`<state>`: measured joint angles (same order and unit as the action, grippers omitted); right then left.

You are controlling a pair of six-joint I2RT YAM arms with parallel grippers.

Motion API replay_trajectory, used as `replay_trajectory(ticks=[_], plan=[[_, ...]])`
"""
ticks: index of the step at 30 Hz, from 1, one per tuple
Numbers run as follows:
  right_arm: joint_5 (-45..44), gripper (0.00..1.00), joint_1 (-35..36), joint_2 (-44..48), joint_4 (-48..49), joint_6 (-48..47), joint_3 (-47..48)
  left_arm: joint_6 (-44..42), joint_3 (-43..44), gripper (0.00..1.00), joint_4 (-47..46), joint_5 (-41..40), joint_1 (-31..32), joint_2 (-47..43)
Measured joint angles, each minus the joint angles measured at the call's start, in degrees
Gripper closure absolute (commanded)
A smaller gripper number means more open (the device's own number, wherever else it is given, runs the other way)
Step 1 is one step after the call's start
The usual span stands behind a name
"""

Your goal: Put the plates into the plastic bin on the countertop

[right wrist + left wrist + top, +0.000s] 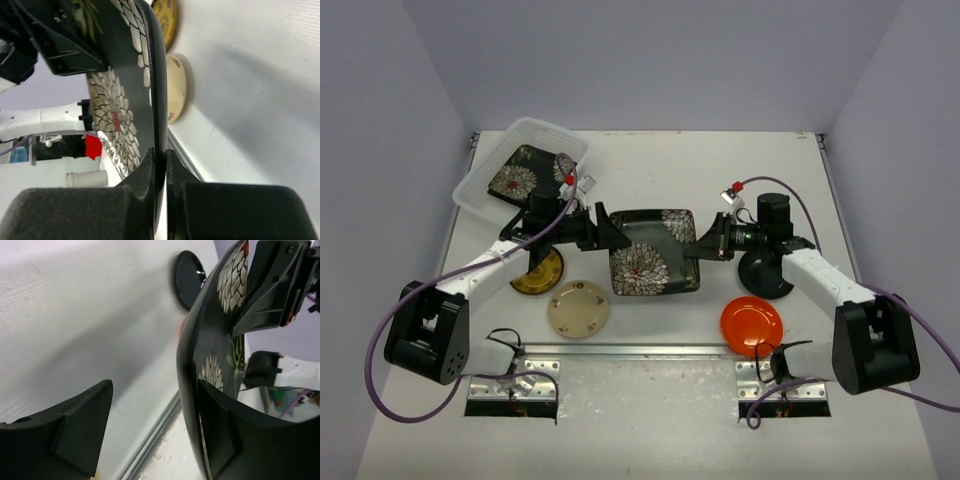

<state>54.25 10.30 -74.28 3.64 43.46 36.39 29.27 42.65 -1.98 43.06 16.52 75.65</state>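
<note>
A square black white-flowered plate (655,262) hangs above the countertop (650,170) between both arms. My right gripper (705,243) is shut on its right rim, and the pinch shows in the right wrist view (160,152). My left gripper (605,232) is open and straddles the plate's left rim (190,390); one finger (225,435) lies against the flowered face, the other (75,435) stands well apart. The plastic bin (480,190) at the back left holds the second flowered plate (520,178). No teal plate is in view.
A yellow patterned plate (538,272) and a cream plate (579,308) lie near the front left. A black round plate (766,273) and an orange plate (751,325) lie at the front right. The metal front edge (640,350) and lilac walls (380,150) bound the table.
</note>
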Motion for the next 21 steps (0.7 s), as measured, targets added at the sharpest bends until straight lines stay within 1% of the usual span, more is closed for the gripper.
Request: replay_trajectory(ticks=[1, 2, 4, 5, 6, 8, 9, 10, 12, 14, 17, 21], plan=[[0.76, 1.00, -0.01, 0.00, 0.81, 0.70, -0.01, 0.21, 0.02, 0.94, -0.38, 0.29, 0.22, 0.59], [1.05, 1.00, -0.01, 0.00, 1.38, 1.30, -0.01, 0.73, 0.02, 1.00, -0.89, 1.01, 0.29, 0.98], [0.36, 0.99, 0.07, -0.19, 2.06, 0.80, -0.16, 2.64, 0.22, 1.00, -1.56, 1.77, 0.52, 1.16], [0.69, 0.88, -0.06, -0.34, 2.81, 0.43, -0.54, 4.01, 0.54, 1.00, -1.74, 2.13, 0.59, 1.14], [0.54, 0.72, -0.06, -0.46, 3.59, 0.34, -0.59, 4.66, 0.84, 1.00, -1.66, 2.13, 0.62, 1.14], [0.99, 0.24, -0.10, -0.57, 4.84, 1.68, -0.60, 5.06, 1.17, 1.00, -1.63, 1.77, 0.61, 1.06], [1.51, 0.04, -0.16, -0.57, 5.45, 2.56, -0.60, 4.74, 1.28, 1.00, -1.68, 1.30, 0.67, 1.03], [1.84, 0.01, -0.32, -0.59, 5.56, 3.75, -0.60, 4.88, 1.60, 1.00, -0.98, 0.32, 0.62, 0.96], [2.25, 0.01, -0.84, -0.42, 6.26, 4.24, -0.59, 4.58, 3.05, 1.00, 2.71, -3.25, 0.16, 0.92], [2.01, 0.01, -2.09, 0.22, 5.03, 3.85, -0.59, 5.42, 4.81, 1.00, 7.05, -5.84, -2.58, 0.86], [0.76, 0.01, -5.89, 2.48, 2.05, 2.49, -1.32, 8.19, 7.15, 1.00, 11.54, -8.34, -12.43, 0.01], [-0.13, 0.01, -11.12, 7.15, -0.68, 0.66, -4.64, 12.47, 10.83, 1.00, 14.37, -16.58, -27.70, -1.67]])
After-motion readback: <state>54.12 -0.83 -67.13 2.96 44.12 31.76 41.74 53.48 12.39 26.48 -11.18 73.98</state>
